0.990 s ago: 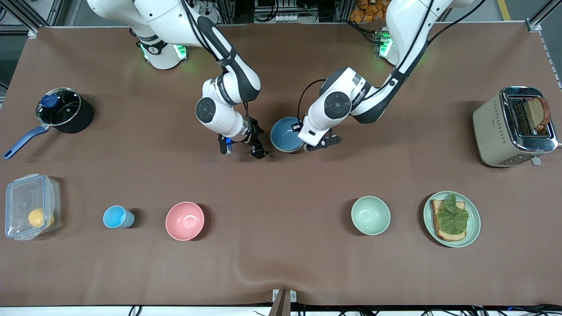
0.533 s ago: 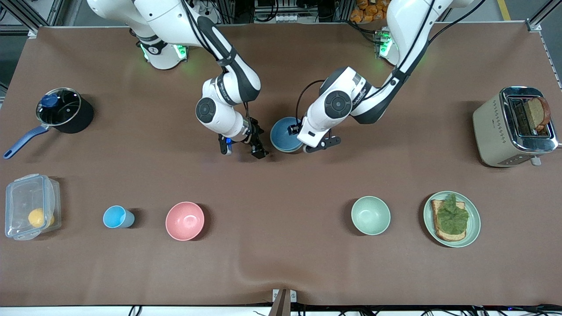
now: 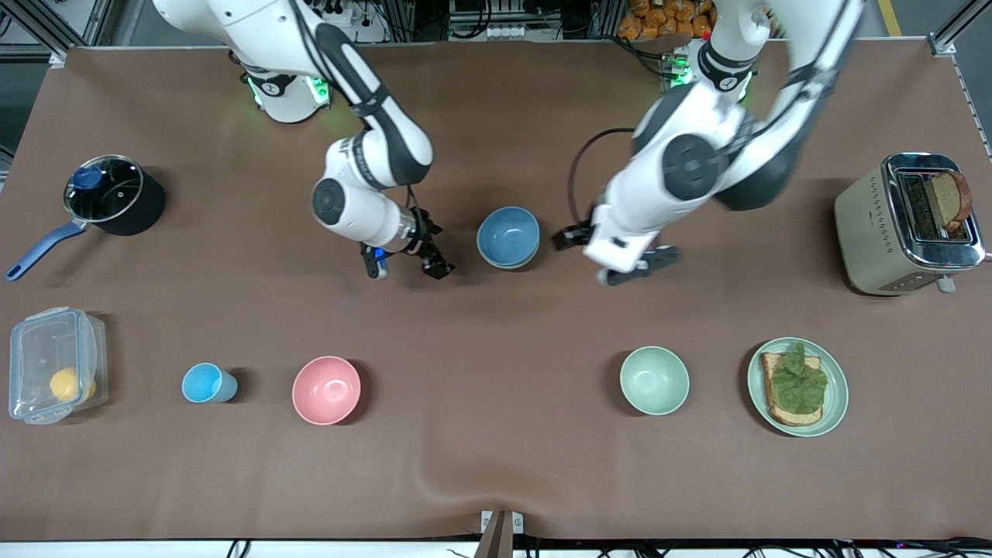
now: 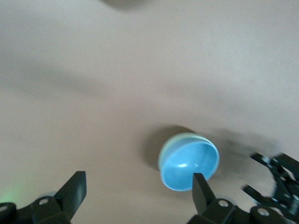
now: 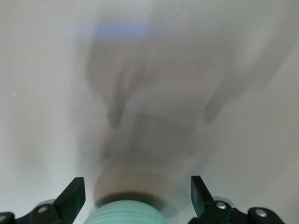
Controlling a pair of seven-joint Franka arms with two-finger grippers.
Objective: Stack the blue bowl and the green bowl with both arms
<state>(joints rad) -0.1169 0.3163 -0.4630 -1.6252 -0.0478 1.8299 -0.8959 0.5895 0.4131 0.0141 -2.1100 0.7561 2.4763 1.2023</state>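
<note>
Evidently the blue bowl [image 3: 508, 235] sat nested in the green bowl [image 4: 174, 141], directly between both tools. The left gripper [image 4: 138, 177], spread wide and empty, hung just toward its arm's end of the stack. The right gripper [image 3: 404, 263], equally wide, flanked it on the right arm's side.

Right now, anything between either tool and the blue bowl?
Nothing visible. The blue bowl sits nested in the green bowl. The left tool and right tool flank the stack, both open, with only bare table between.
</note>
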